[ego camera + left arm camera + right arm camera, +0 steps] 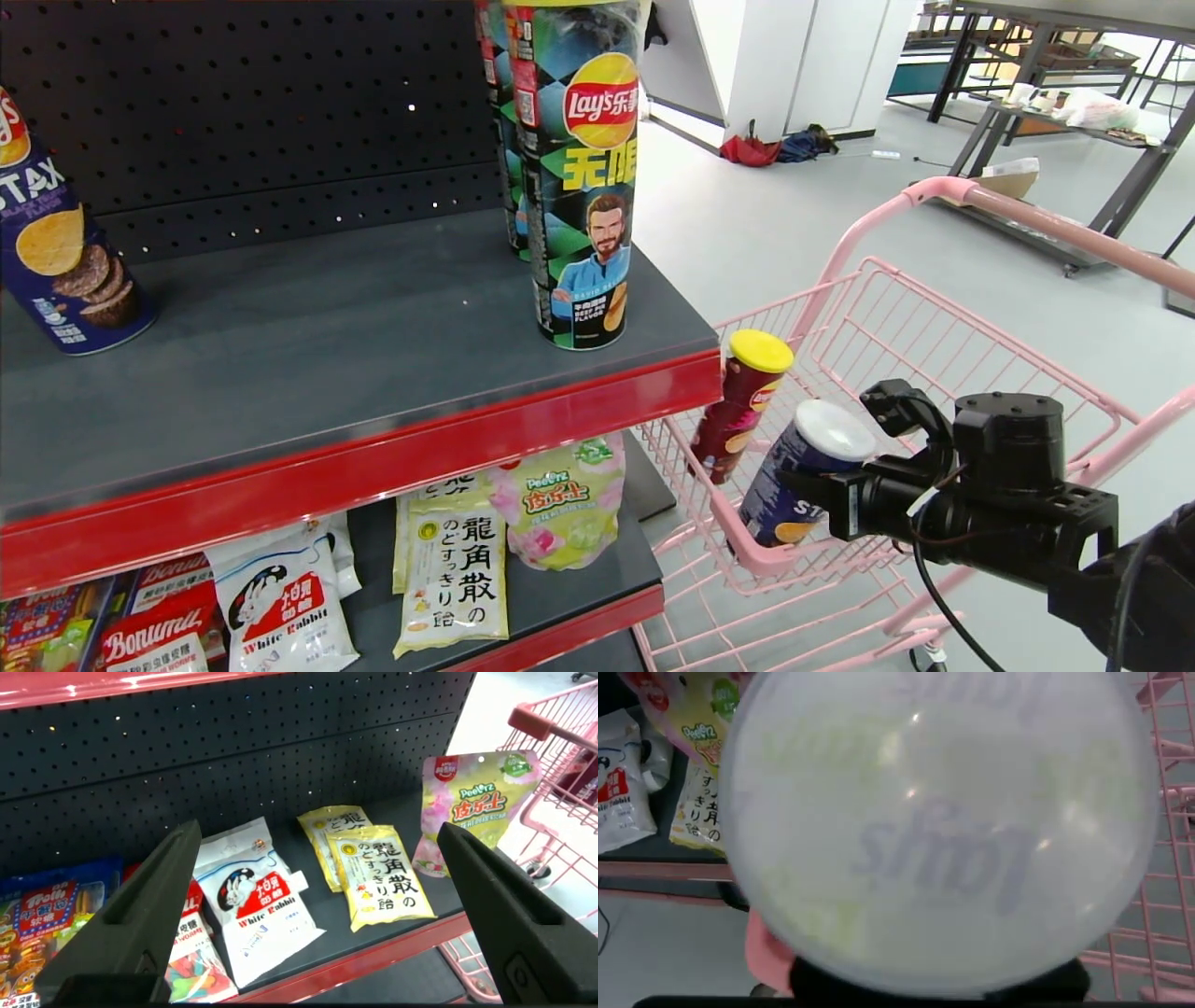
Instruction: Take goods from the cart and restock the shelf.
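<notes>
My right hand [845,450] is over the pink wire cart [1046,226], with its black fingers set on either side of the blue can [789,481] and still closing, so it is not yet clamped on that can. The can is a tall cardboard tube. It leans in the cart's near corner on the shelf side, and its round, milky, translucent plastic lid [943,831] faces my wrist. Just beside it, closer to the shelf, one red can [738,411] with a flat yellow lid leans against the cart's wire wall. That makes two cans in the cart.

My left hand [318,831] hangs in front of the lower shelf [569,597], its two dark wedge-shaped fingers spread wide apart with nothing between them.

The shelf [327,345] is a flat, matte grey board with a glossy red front edge and a black perforated back panel. Three cans stand upright on it. Two are green cans at the cart-side end, one [579,187] near the front corner and the other [504,140] right behind it. The third is another blue tube [56,233] at the far opposite end.

Soft packets sit on the lower shelf. There are two white bags, one behind the other, two yellow packets [383,877] that overlap, and one green-and-pink pouch [472,803] nearest the cart. Glossy red packs [154,625] sit past the white bags.
</notes>
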Robot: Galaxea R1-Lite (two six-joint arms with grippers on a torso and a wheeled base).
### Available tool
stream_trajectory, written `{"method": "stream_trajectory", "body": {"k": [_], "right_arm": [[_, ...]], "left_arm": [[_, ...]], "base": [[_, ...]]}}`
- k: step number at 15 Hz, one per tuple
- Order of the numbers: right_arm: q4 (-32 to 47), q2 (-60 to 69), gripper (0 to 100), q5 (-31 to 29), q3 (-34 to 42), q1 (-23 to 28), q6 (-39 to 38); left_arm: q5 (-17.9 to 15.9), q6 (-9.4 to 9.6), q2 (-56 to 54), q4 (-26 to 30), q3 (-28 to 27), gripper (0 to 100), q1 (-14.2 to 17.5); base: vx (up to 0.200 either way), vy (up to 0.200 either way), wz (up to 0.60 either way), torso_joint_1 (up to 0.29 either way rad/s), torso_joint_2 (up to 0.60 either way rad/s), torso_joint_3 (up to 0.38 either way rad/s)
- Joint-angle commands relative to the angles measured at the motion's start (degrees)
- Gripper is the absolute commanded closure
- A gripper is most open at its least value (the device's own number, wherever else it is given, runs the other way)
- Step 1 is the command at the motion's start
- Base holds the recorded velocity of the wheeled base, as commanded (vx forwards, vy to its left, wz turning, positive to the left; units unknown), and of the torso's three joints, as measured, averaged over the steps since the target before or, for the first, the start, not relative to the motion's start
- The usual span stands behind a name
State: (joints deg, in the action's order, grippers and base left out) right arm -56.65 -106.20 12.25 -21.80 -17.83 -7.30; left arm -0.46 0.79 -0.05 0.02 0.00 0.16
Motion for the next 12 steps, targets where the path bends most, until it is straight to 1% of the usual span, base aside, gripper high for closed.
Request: {"method": "stream_trajectory", "body": {"k": [1,4,8,9,12], "right_arm": [[0.1,-0.3,100,0.1,-0.1,-0.2,-0.1],[0.1,0.1,100,0.0,-0.2,-0.5,0.0],[1.4,7.5,100,-1.9,-3.3,-0.2,0.7],[3.6,9.9,100,-2.0,-3.8,-0.2,1.6],[14.6,18.6,100,-2.1,-5.8,-0.1,1.9]], "left_arm": [[0.0,0.0,0.0,0.0,0.0,0,0.0],[-0.1,0.0,0.0,0.1,0.0,0,0.0],[0.0,-0.09,0.0,0.0,0.0,0,0.0],[0.0,-0.09,0.0,0.1,0.0,0,0.0],[0.0,-0.18,0.0,0.1,0.0,0,0.0]], "base": [[0.0,0.0,0.0,0.0,0.0,0.0],[0.0,0.0,0.0,0.0,0.0,0.0],[0.0,0.0,0.0,0.0,0.0,0.0],[0.0,0.0,0.0,0.0,0.0,0.0],[0.0,0.0,0.0,0.0,0.0,0.0]]}}
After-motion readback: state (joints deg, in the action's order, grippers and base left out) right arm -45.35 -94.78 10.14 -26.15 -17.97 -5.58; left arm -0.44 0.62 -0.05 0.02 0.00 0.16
